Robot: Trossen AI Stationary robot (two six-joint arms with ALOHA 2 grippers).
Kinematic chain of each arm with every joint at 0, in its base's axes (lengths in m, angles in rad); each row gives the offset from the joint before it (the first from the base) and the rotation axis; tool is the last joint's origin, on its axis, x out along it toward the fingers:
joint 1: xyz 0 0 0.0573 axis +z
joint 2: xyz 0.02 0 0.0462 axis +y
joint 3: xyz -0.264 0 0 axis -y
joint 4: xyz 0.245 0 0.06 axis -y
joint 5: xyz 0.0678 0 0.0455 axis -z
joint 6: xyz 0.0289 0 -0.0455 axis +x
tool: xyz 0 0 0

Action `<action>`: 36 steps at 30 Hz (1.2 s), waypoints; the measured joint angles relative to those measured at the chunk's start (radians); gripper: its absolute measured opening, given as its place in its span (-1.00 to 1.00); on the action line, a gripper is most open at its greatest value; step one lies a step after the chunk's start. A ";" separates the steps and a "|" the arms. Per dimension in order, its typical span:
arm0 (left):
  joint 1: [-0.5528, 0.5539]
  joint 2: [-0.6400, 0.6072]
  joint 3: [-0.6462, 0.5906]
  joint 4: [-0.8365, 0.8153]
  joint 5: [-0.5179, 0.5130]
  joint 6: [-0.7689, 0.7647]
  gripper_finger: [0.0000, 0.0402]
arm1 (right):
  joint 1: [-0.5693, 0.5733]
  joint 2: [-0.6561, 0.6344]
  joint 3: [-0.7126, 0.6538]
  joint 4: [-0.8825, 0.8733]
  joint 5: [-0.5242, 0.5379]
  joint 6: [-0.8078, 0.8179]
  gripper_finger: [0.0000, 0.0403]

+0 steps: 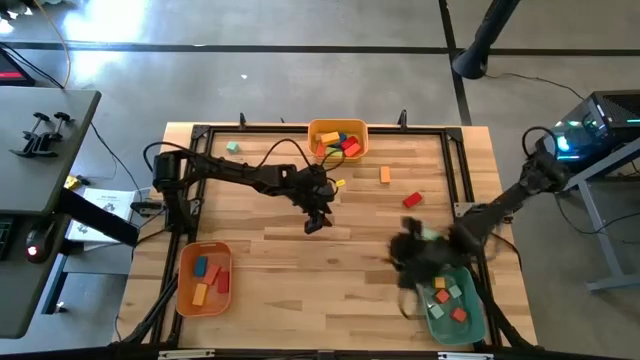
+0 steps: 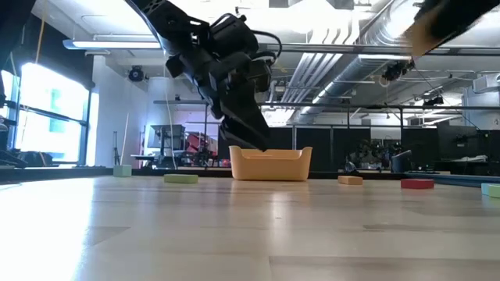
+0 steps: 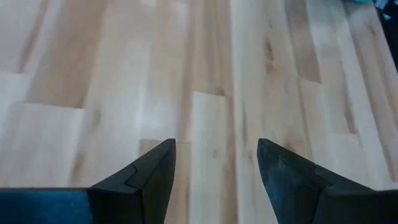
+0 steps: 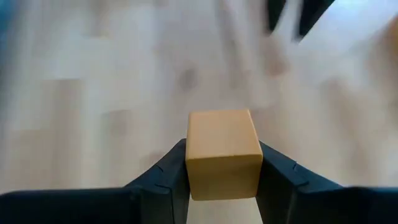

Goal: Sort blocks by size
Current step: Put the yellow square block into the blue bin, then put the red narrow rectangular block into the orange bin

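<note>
My right gripper [image 1: 408, 256] hangs blurred over the table beside the teal bin [image 1: 478, 322] and is shut on a yellow-orange cube [image 4: 222, 134]. My left gripper [image 1: 318, 222] is open and empty above bare table near the middle; its fingers also show in the left wrist view [image 3: 216, 152]. Loose blocks lie on the table: a green one [image 1: 232, 146], an orange one [image 1: 385, 175], a red one [image 1: 412, 199] and a teal one [image 1: 430, 233]. My right gripper pinches the cube between its two fingers, one on each of two opposite side faces [image 4: 189, 169]. The cube sits square between the fingers and is lifted clear of the table.
An orange bin [image 1: 312, 130] with several blocks stands at the far edge, another orange bin [image 1: 186, 250] with blocks at the near left. The teal bin at the near right holds several blocks. A dark frame [image 1: 452, 160] borders the table. Bare wood lies in the middle.
</note>
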 joint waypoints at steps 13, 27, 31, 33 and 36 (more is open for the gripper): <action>-0.136 0.000 0.000 0.250 -0.046 0.035 -0.01 | 0.440 0.035 -0.001 -0.165 -0.287 1.065 -0.37; -0.178 0.000 0.000 0.269 -0.049 0.045 -0.01 | 0.359 0.051 -0.126 -0.146 -0.557 1.128 0.00; -0.178 0.000 0.000 0.268 -0.049 0.045 -0.01 | 0.329 0.029 -0.078 -0.184 -0.554 1.073 0.15; -0.178 0.000 0.000 0.266 -0.049 0.046 -0.01 | 0.322 0.011 -0.037 -0.242 -0.538 1.062 0.16; -0.178 0.000 0.000 0.267 -0.049 0.045 -0.01 | 0.315 -0.011 0.037 -0.352 -0.474 1.031 0.16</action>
